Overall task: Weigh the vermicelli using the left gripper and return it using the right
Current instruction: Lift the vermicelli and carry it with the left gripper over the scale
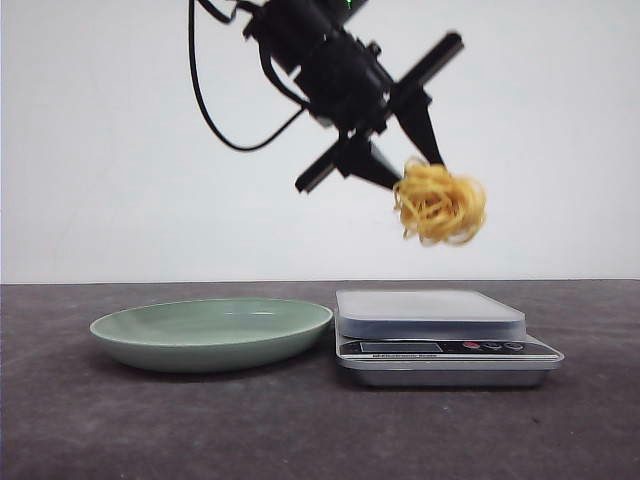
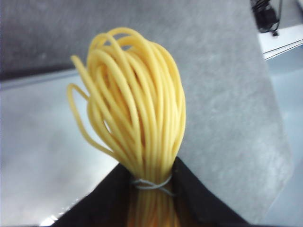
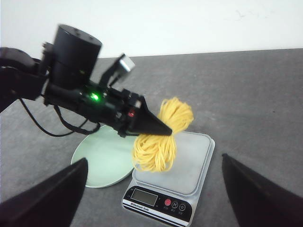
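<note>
A lab test bench: bare white wall (image 1: 100, 150) behind a plain grey tabletop (image 1: 200, 430) with a digital scale (image 1: 440, 345)

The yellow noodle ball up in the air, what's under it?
Under the golden-yellow vermicelli bundle, pinched by the left gripper, sits the silver kitchen scale, its platform bare. Air separates them. The grey table beneath the scale is hidden.

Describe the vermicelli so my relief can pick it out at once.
Find the silver scale right of the pale green plate. Above its platform, off the surface, the left hand pinches the vermicelli: the only golden, tangled round bundle.
</note>
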You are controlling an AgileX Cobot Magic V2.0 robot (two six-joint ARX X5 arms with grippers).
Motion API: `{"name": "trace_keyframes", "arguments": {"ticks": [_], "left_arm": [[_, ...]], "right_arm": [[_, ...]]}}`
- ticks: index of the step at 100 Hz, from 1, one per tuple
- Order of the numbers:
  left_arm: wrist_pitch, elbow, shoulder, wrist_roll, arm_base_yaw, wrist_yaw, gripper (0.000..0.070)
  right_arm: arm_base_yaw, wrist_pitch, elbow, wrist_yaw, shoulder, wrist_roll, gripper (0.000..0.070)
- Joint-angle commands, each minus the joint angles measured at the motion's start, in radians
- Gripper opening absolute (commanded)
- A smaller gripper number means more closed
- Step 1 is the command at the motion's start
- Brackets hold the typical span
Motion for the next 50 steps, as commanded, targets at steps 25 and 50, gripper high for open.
{"name": "trace_keyframes", "arguments": {"ticks": [25,50], "left_arm": [[-0.005,0.024,0.077,0.019,0.017,0.010,0.0011],[-0.030,0.023,0.096,0.029,0.024,0.001,0.0011]], "right_arm": [[0.002,0.006,0.017,-0.003,0.005,-0.008,0.0574],[0.002,0.006,0.017,-0.003,0.005,-0.007,0.0573]]}}
